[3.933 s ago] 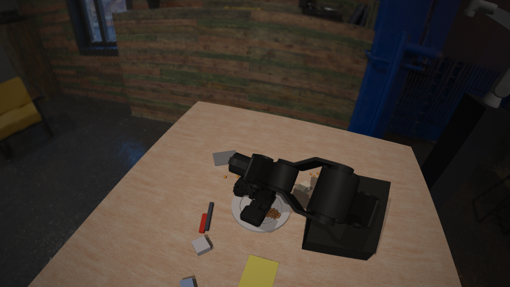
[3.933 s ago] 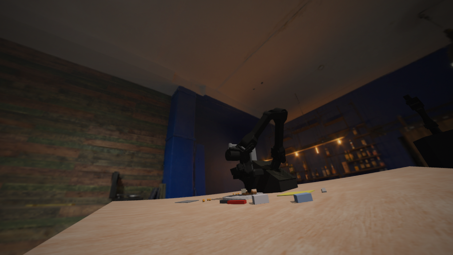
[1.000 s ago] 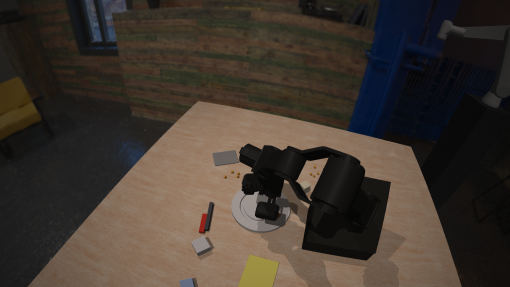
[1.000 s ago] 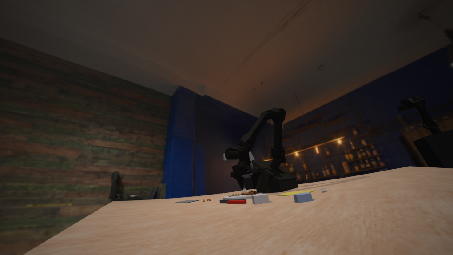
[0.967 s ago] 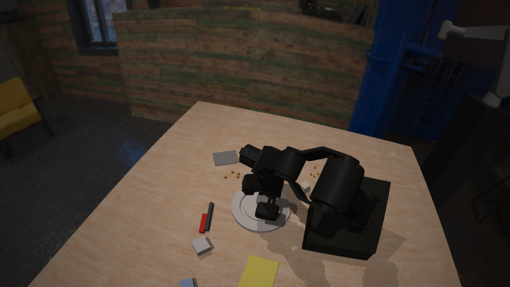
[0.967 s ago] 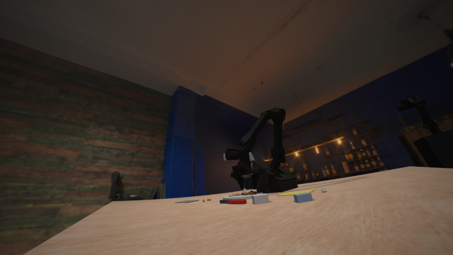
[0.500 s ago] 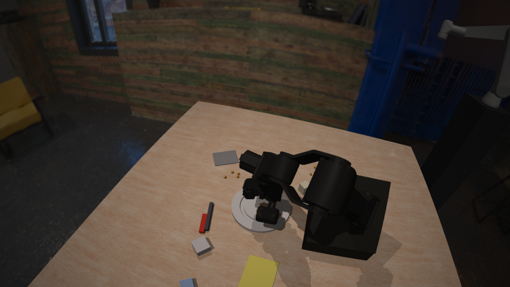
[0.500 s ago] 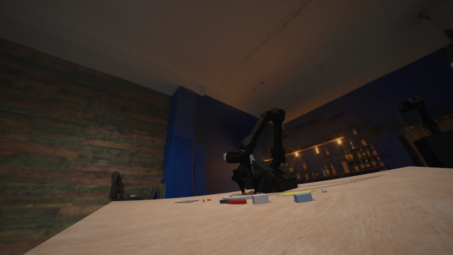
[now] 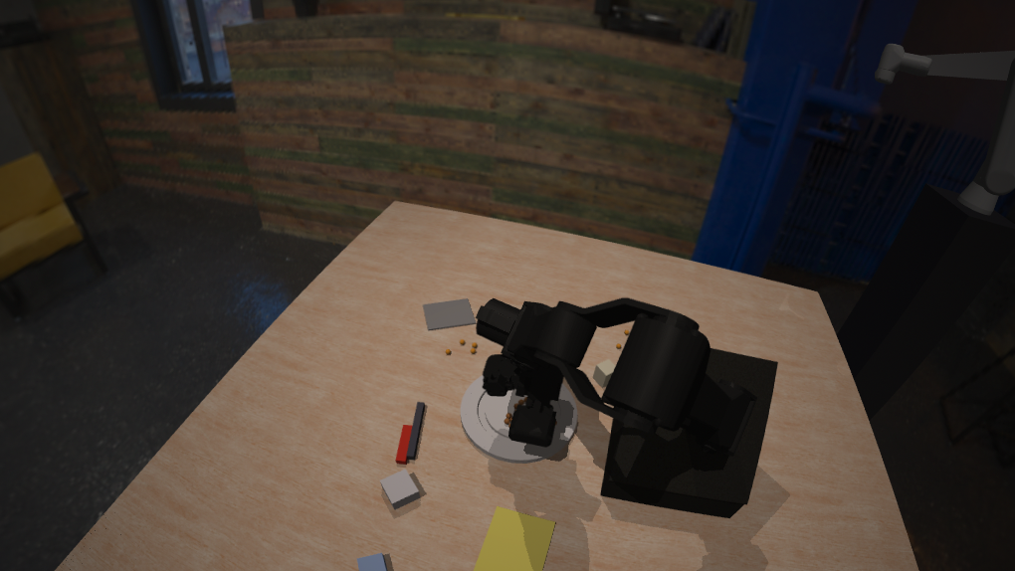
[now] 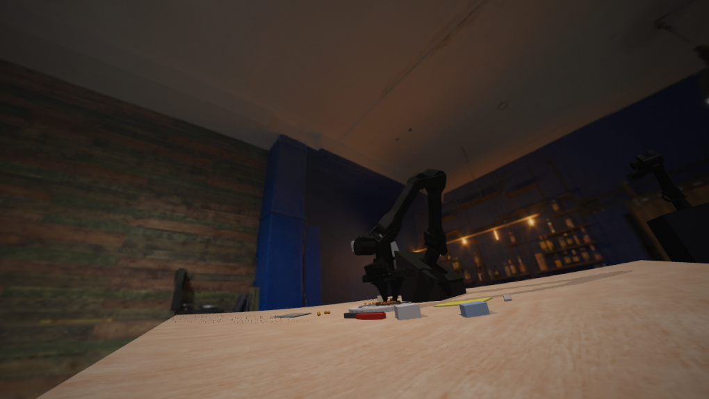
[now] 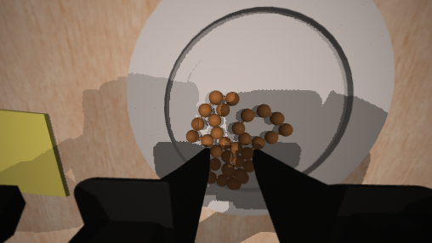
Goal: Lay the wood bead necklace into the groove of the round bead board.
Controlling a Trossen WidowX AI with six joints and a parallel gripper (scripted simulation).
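Observation:
The round bead board (image 9: 472,426) (image 10: 356,308) (image 11: 146,59) is light grey with a dark ring groove. The brown wood bead necklace (image 9: 507,419) (image 10: 386,302) (image 11: 214,121) lies in a tangled heap on it, mostly inside the ring toward its lower part in the wrist view. Two loops spread beyond the fingertips, one left and one right. My gripper (image 9: 519,403) (image 10: 389,299) (image 11: 231,154) is low over the board, its narrowed fingers on either side of the lower bunch of beads, still apart. The hand hides part of the board in the top view.
A yellow sheet (image 9: 514,539) (image 11: 30,153), a white block (image 9: 400,487) (image 10: 407,311), a blue block (image 9: 371,563) (image 10: 474,308), a red bar (image 9: 403,444) beside a dark bar (image 9: 416,429), a grey plate (image 9: 448,313), small orange beads (image 9: 474,345) and a cream cube (image 9: 604,372) lie around the board.

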